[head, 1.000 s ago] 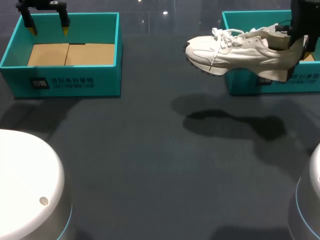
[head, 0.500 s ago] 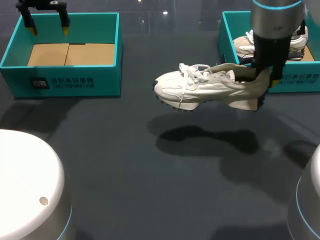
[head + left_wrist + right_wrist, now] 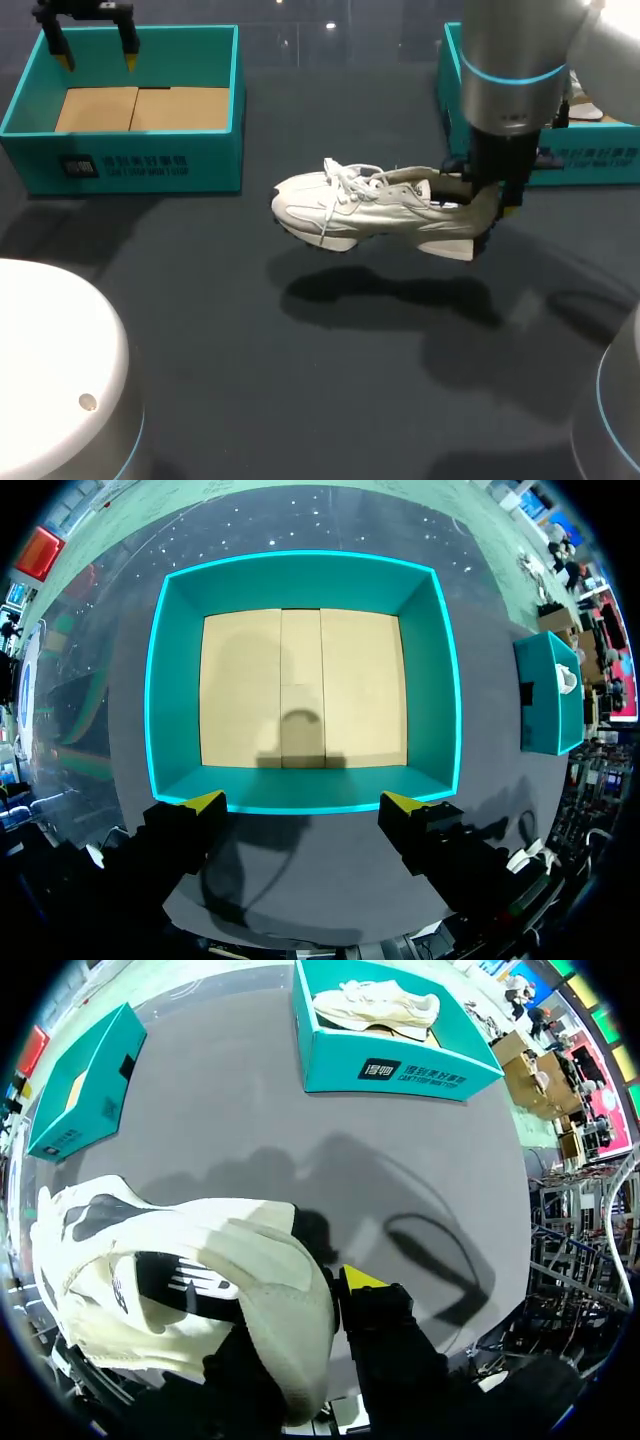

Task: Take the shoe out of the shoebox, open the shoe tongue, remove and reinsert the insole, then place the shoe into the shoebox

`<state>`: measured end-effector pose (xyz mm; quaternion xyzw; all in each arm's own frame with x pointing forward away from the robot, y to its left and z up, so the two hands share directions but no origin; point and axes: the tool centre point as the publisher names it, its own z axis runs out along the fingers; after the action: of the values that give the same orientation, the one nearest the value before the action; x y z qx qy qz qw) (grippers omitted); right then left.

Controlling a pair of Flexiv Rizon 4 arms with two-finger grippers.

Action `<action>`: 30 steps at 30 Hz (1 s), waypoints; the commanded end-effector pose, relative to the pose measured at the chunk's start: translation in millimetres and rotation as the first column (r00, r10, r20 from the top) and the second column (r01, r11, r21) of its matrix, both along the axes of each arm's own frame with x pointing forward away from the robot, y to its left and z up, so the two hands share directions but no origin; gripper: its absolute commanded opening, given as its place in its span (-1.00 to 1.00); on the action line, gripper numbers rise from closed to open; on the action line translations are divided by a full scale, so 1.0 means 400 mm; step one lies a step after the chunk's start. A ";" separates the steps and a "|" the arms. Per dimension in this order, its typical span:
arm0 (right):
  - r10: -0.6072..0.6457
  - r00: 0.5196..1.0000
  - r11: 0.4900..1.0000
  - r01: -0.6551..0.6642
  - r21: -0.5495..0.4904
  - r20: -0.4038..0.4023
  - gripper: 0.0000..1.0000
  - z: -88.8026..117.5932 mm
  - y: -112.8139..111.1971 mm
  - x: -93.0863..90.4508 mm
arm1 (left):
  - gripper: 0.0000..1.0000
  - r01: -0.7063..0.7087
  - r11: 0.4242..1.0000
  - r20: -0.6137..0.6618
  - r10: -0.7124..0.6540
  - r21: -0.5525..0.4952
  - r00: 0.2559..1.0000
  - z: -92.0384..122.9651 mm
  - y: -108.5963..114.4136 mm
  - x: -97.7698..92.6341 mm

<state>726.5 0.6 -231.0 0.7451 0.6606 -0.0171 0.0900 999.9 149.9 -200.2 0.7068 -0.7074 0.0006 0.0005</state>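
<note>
currently right gripper (image 3: 490,197) clamped on white shoe (image 3: 365,205) heel, held above table (image 3: 300,390); left gripper (image 3: 302,802) parted, hovering over teal shoebox (image 3: 300,578).

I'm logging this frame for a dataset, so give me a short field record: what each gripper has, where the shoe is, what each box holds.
right gripper: shut on the white shoe at its heel
white shoe: held in the air above the table, outside both boxes, toe toward the left side
left gripper: open, hovering over the left shoebox
left shoebox: no shoe, cardboard floor showing
right shoebox: holds a second shoe
</note>
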 end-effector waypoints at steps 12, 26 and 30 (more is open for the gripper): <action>0.035 0.999 0.992 -0.036 -0.120 -0.009 -1.00 -0.077 0.090 -0.059 | 1.00 0.000 1.000 0.000 0.000 0.001 1.000 0.001 0.000 0.000; 0.082 0.997 0.988 -0.080 -0.132 0.008 -1.00 -0.204 0.157 -0.114 | 1.00 0.000 1.000 0.000 0.000 0.001 1.000 0.001 0.000 0.000; 0.087 0.996 0.987 -0.086 -0.133 -0.003 -1.00 -0.231 0.159 -0.109 | 1.00 0.000 1.000 0.000 0.000 0.001 1.000 0.001 0.000 0.000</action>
<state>678.3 58.2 -312.6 0.7090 0.6886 -0.0532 0.1428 999.9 150.0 -200.3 0.7068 -0.7074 0.0006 0.0005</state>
